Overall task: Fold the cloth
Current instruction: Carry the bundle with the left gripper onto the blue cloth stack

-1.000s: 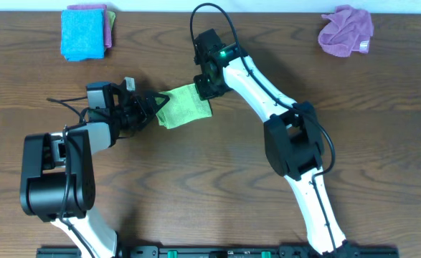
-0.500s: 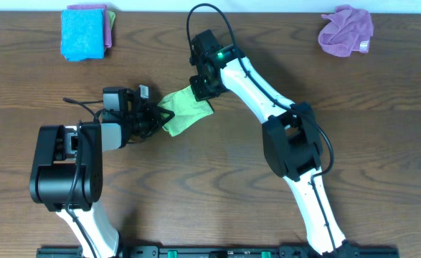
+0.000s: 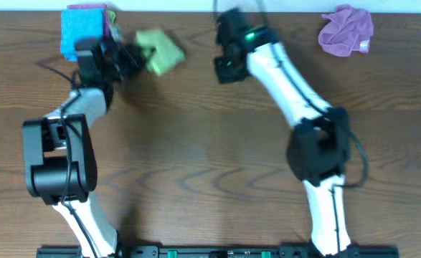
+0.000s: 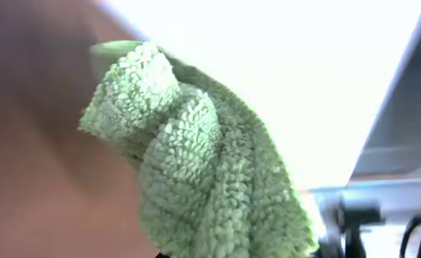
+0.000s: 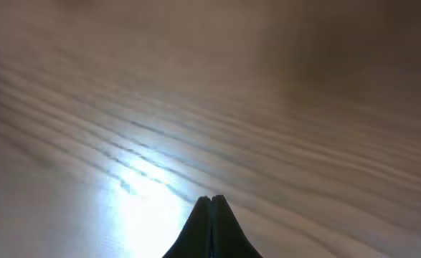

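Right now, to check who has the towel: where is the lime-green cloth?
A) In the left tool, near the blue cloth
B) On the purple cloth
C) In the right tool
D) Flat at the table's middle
A: the cloth sits bunched in the left tool, close to the blue cloth, while the right tool is shut on nothing over the table.

Blue cloth (image 3: 76, 27) lies just beside the left claw (image 3: 134, 56); table (image 3: 196, 150) middle stands open.

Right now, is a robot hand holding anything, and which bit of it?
The left gripper pinches the green cloth by a bunched end; the right gripper holds nothing.
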{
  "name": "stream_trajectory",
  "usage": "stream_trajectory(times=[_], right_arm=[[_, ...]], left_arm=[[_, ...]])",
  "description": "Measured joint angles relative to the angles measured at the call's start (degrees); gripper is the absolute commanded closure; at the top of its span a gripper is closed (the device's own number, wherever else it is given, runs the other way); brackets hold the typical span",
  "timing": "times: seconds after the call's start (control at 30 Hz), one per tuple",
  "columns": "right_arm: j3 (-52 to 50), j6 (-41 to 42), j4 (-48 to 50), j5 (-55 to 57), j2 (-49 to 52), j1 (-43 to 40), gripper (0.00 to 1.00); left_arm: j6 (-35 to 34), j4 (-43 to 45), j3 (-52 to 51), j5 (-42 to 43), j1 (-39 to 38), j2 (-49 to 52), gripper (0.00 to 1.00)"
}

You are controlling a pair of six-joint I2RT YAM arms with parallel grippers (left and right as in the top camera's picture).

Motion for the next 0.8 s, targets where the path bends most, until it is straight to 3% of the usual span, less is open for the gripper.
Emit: stream_trajectory(times=[0.13, 0.3, 0.37, 0.63, 0.8], right_arm=[[0.57, -0.15, -4.42, 0.7, -7.28, -2.32, 0.99], [0.55, -0.17, -6.8, 0.79, -6.73, -2.29, 0.99], [0.55, -0.17, -6.91, 0.79, -6.6, -2.27, 0.99], [0.55, -0.17, -8.24, 0.79, -6.6, -1.64, 0.99], [0.55, -0.17, -9.38, 0.79, -6.6, -1.64, 0.99]], left_arm=[[-8.37, 0.96, 11.45, -4.66, 4.74, -0.02, 0.94], [-16.63, -1.64, 13.33, -12.22, 11.54, 0.04, 0.94], [-19.8, 1.22, 13.33, -14.95, 14.12, 1.36, 0.94], [-29.0, 13.09, 13.33, -16.31, 13.84, 10.21, 0.94], [-32.0, 14.56, 13.33, -16.24, 13.81, 13.2, 0.94]])
